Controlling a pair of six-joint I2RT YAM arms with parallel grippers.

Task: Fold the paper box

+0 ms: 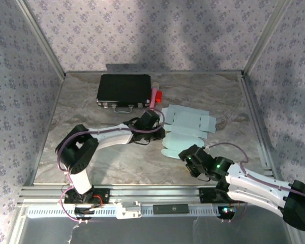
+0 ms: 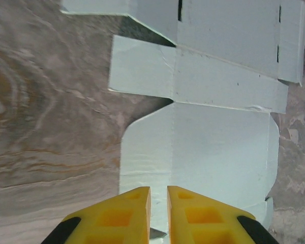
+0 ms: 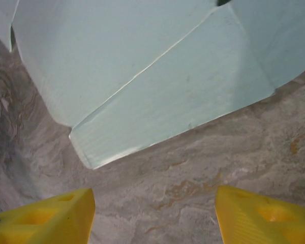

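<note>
The paper box (image 1: 188, 124) lies flat on the marbled table as a pale blue die-cut blank with its flaps spread out. My left gripper (image 1: 162, 134) is over the blank's left side. In the left wrist view its yellow fingers (image 2: 137, 208) stand almost together with a thin slit between them, above a rounded flap of the blank (image 2: 218, 147). They pinch no card. My right gripper (image 1: 185, 154) is at the blank's near edge. Its jaws (image 3: 153, 195) are wide open over bare table, just short of a flap corner of the blank (image 3: 168, 76).
A black rectangular case (image 1: 123, 90) lies at the back of the table, with a small red and pink object (image 1: 155, 95) at its right end. Patterned walls close in the left, back and right sides. A metal rail (image 1: 157, 193) runs along the near edge.
</note>
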